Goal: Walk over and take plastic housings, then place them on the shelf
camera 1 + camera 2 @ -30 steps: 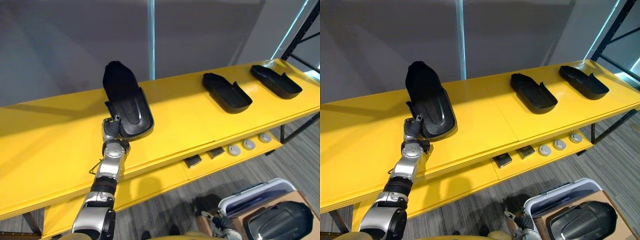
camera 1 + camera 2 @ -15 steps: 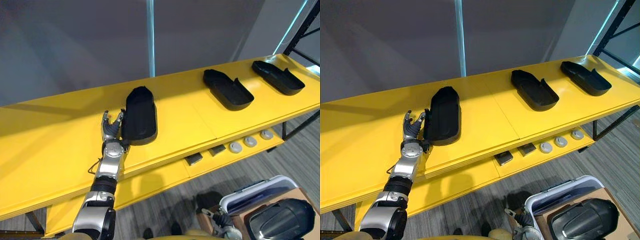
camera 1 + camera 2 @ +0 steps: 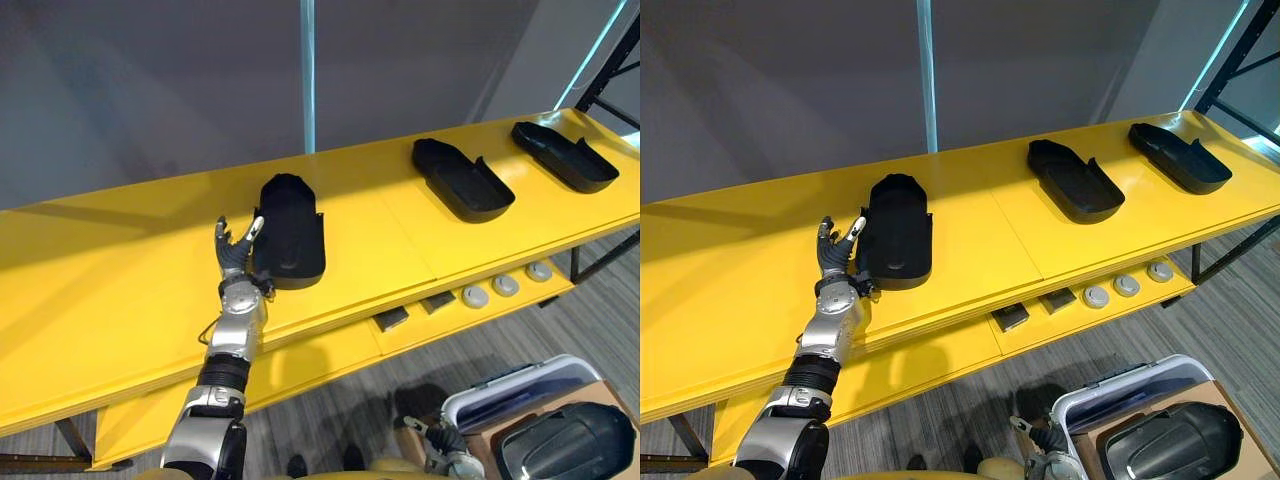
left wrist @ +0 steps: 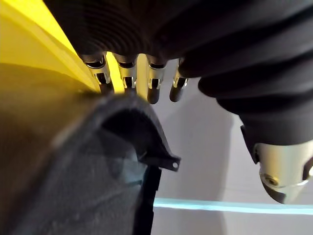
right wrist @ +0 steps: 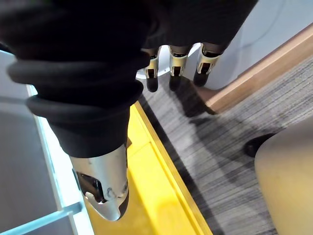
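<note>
Lying hollow side up on the top board of the yellow shelf (image 3: 120, 290), a black plastic housing (image 3: 290, 232) is seen in the left eye view, near the front edge. The left hand (image 3: 235, 255) is raised just beside the housing's left flank, with its fingers (image 3: 222, 232) spread apart and straight and the thumb tip by the housing's rim; nothing is clasped, and whether the housing is touched cannot be told. Two further housings are set hollow side up along the same board to the right, a second housing (image 3: 462, 180) and a third housing (image 3: 563, 157), well apart from the hand. On the lower board, dark blocks (image 3: 390, 318) and round discs (image 3: 505, 285) are laid in a row.

In the left wrist view, the housing's dark shell (image 4: 73, 176) is shown close under the palm, with the extended fingers reaching past its rim and not curled round it.

In the right wrist view, the right hand (image 5: 88, 98) is held over grey carpet floor (image 5: 220, 147) beside a yellow shelf edge (image 5: 151, 186); its fingers (image 5: 171, 66) hang relaxed and slightly apart, and nothing is held.
</note>
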You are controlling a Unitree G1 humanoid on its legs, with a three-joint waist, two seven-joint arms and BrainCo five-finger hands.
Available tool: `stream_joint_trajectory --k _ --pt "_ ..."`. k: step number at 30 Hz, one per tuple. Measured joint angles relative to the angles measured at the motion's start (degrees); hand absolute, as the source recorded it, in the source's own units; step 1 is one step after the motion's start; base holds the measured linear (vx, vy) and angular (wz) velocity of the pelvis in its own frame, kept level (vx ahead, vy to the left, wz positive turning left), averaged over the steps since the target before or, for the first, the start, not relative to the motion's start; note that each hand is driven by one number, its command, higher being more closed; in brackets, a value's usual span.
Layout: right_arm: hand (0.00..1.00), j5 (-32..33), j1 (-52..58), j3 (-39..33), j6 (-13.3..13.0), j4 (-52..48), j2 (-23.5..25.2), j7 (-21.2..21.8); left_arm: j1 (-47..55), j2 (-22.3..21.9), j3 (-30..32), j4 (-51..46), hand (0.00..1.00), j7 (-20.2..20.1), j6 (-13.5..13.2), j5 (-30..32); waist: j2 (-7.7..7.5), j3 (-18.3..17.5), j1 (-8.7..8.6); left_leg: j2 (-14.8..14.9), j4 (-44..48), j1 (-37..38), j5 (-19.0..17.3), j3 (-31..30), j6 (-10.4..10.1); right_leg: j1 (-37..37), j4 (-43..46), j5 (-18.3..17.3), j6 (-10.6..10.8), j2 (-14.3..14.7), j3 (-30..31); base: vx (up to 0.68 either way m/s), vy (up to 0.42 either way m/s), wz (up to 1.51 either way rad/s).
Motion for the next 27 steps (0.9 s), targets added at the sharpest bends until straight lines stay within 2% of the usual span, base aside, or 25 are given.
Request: stream_joint_trajectory --k 5,8,10,14,17,18,19,22,27 --pt "0.00 -0.01 0.40 -1.16 0.33 -0.48 0.23 -0.17 1.36 -2.46 -3.67 -4.64 0.00 -0.67 -0.12 0.27 0.03 0.00 0.18 0.00 -0.05 -0.05 -0.24 -0.22 -0.35 -0.17 0.57 -0.59 0.34 -0.07 -0.13 0.00 0.006 0.03" --pt "0.00 -0.01 0.60 -1.20 0.33 -0.84 0.24 -0.18 1.49 -3.36 -4.78 -7.71 0.00 -0.45 -0.15 3.37 0.05 -0.01 0.18 -0.01 0.37 -0.17 -0.22 -0.22 -0.30 -0.52 1.35 -0.99 0.23 -0.07 -0.08 0.00 0.000 0.00" --pt "0.00 0.00 0.69 -1.36 0.33 -0.96 0.26 -0.18 1.51 -3.56 -6.06 -10.50 0.00 -0.21 -0.12 6.71 0.07 -0.02 0.26 -0.01 0.69 -0.44 -0.13 -0.25 -0.13 -0.72 1.47 -1.03 0.20 -0.06 -0.08 0.00 0.000 0.00" --pt "0.00 0.01 0.79 -2.25 -0.06 -0.92 0.49 -0.18 3.64 -3.65 -10.18 -20.59 0.00 0.17 -0.36 17.75 0.26 -0.07 0.37 0.04 0.85 -0.35 -0.17 -0.31 -0.09 -0.81 2.06 -1.30 -0.01 -0.03 -0.11 0.00 0.000 0.00" --pt "0.00 0.01 1.15 -2.33 -1.09 -0.94 0.50 -0.18 8.57 -3.72 -13.97 -26.41 0.00 -0.46 -1.56 24.60 0.51 -0.16 0.60 0.04 1.62 -0.51 -0.85 -0.29 -0.24 -0.78 2.36 -1.42 -0.06 -0.02 -0.01 0.00 0.000 0.00" --pt "0.00 0.01 1.37 -2.53 -1.27 -0.96 0.51 -0.16 10.17 -3.69 -15.33 -27.39 1.00 -0.69 -1.69 26.00 0.61 -0.23 0.81 0.04 1.75 -0.51 -1.13 -0.30 -0.44 -0.73 2.37 -1.42 -0.06 -0.01 0.02 0.00 0.000 0.00" --pt "0.00 0.01 1.79 -2.81 -1.45 -0.96 0.50 -0.14 12.54 -3.67 -17.42 -27.92 1.00 -0.89 -2.24 27.72 0.90 -0.41 1.60 0.06 1.73 -0.64 -1.28 -0.32 -0.54 -0.66 2.37 -1.42 -0.06 0.00 0.02 -0.03 0.003 0.00" --pt "0.00 -0.01 2.03 -2.69 -1.99 -0.76 -0.06 -0.11 18.32 -3.31 -21.81 -29.27 1.00 -3.36 -3.26 31.35 1.63 -0.86 1.88 0.05 1.59 -0.93 -1.51 -0.40 -0.25 -0.67 2.35 -1.57 0.16 -0.06 -0.18 -0.02 0.008 0.05" --pt "0.00 -0.01 1.92 -1.52 -2.29 -0.39 -0.11 -0.12 23.91 -1.12 -27.04 -29.81 1.00 -8.32 -5.93 33.49 1.60 -1.00 2.04 0.09 1.66 -1.41 -1.26 -0.54 -0.55 -0.99 2.19 -1.56 0.23 -0.09 -0.65 0.00 0.002 0.02"
